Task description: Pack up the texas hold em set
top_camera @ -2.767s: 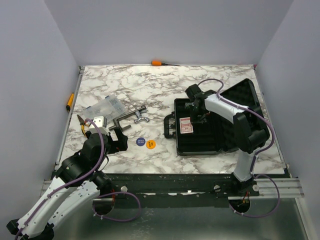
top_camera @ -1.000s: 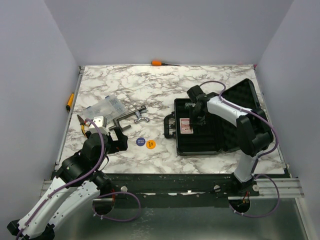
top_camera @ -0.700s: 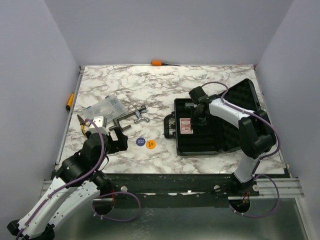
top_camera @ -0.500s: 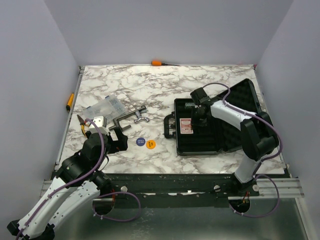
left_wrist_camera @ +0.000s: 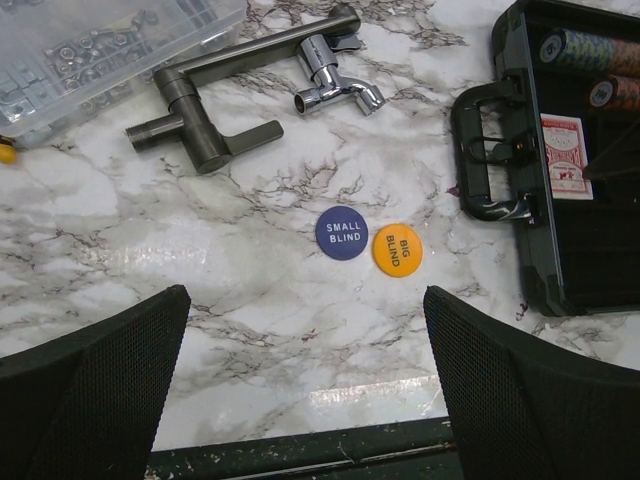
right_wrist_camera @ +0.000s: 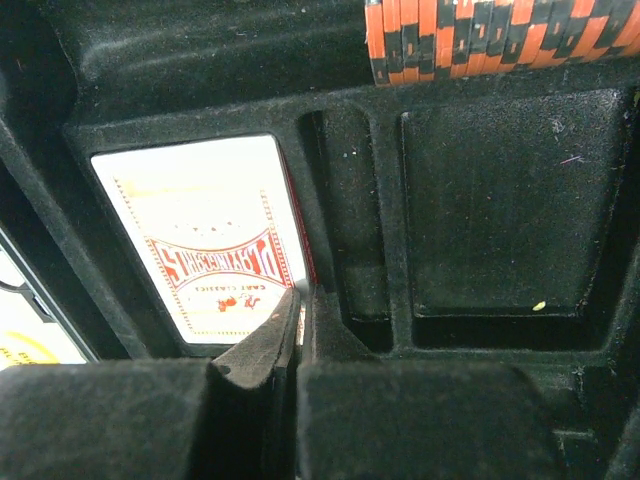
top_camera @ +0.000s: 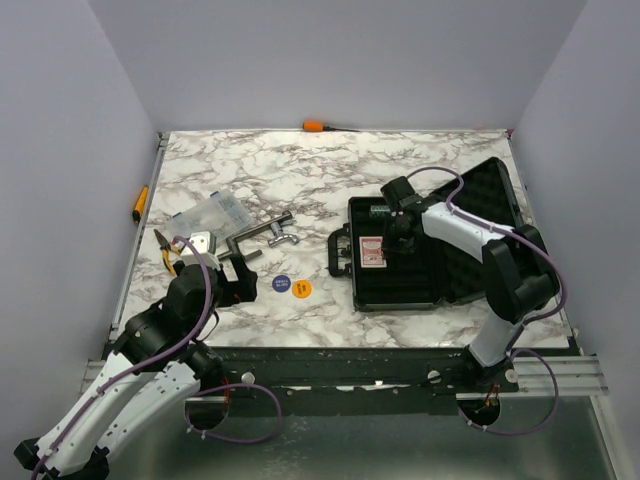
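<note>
The right gripper (right_wrist_camera: 298,297) is reaching down into the open black case (top_camera: 400,285) right of centre in the overhead frame, its two fingers pressed together with nothing showing between them. In the wrist view the joined tips are meeting at the lower right edge of the red-backed card deck (right_wrist_camera: 205,235), which is lying face down in its slot at the left of the tray; whether the tips are touching the cards or only the divider beside them cannot be told. The dark, blurred finger bodies are filling the bottom of that frame and hiding the deck's lower right corner. A stack of orange-and-black chips (right_wrist_camera: 500,35) is lying on its side along the top edge, cut off by the frame. The foam-lined lid (top_camera: 490,210) is leaning open at the right. Well apart, at the lower left of the overhead frame, the left gripper (left_wrist_camera: 305,300) is hanging over the marble table (left_wrist_camera: 250,300) with its fingers spread wide, holding nothing. The blue disc (left_wrist_camera: 341,231) and the orange disc (left_wrist_camera: 397,249) are lying side by side, almost touching, just above the gap between those fingers and left of the case's handle (left_wrist_camera: 485,165).
</note>
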Tool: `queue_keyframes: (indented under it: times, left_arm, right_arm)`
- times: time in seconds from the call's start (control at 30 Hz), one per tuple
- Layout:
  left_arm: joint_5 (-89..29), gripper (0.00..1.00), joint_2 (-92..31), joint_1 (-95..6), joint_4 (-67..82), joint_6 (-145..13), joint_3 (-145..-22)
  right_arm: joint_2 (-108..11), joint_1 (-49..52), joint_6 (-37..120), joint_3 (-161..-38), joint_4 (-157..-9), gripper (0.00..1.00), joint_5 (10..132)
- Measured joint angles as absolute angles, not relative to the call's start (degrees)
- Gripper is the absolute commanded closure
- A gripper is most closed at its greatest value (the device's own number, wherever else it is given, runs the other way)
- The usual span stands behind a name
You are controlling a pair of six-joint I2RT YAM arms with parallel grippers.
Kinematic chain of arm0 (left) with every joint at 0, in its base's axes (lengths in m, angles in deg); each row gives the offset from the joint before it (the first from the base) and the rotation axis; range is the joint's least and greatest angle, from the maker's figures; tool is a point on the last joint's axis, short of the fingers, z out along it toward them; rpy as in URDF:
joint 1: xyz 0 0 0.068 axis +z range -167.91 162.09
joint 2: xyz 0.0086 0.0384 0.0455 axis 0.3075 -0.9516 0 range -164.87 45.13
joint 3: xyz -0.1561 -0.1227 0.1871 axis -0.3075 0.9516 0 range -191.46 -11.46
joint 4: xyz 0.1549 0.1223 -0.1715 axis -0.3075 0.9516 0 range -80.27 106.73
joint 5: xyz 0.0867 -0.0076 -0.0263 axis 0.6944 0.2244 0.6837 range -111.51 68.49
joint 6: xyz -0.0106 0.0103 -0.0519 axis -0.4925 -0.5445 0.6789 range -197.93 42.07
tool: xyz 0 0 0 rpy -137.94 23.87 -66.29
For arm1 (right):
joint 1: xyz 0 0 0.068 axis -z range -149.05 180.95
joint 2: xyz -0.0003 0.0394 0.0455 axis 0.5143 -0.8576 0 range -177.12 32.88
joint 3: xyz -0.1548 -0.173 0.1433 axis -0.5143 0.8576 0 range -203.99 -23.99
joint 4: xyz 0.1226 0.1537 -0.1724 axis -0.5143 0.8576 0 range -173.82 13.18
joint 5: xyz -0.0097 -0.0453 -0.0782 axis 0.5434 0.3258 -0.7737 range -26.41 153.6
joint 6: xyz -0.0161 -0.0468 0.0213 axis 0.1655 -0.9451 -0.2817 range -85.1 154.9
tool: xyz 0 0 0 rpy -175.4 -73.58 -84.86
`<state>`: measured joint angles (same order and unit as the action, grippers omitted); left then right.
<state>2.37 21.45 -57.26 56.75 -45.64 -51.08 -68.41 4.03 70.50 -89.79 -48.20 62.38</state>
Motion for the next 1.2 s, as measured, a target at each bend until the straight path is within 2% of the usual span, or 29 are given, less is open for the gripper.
queue_keyframes:
  times: [0.2,0.63,0.83,1.0,1.2]
  left_arm:
    - [2.1,0.01,21.3,-57.3,56.5,-45.7,-51.1]
    - [2.1,0.01,21.3,-57.2,56.5,-45.7,-51.1]
    - [2.0,0.01,21.3,-57.2,56.5,-45.7,-51.1]
    - [2.0,0.01,21.3,-56.9,56.5,-45.7,-51.1]
    - [2.0,0.01,20.9,-56.8,56.5,-45.7,-51.1]
  right_arm:
    - [-68.8,3.7,70.8,-92.1,-45.5,0.98,61.6]
    - [-68.7,2.9,70.6,-97.3,-38.2,0.73,60.2]
    - [-65.4,2.9,69.8,-102.6,-35.6,0.48,60.3]
    - [-60.3,2.9,69.2,-103.6,-34.7,0.32,60.4]
    - [-56.5,2.9,69.4,-103.6,-34.0,0.19,61.3]
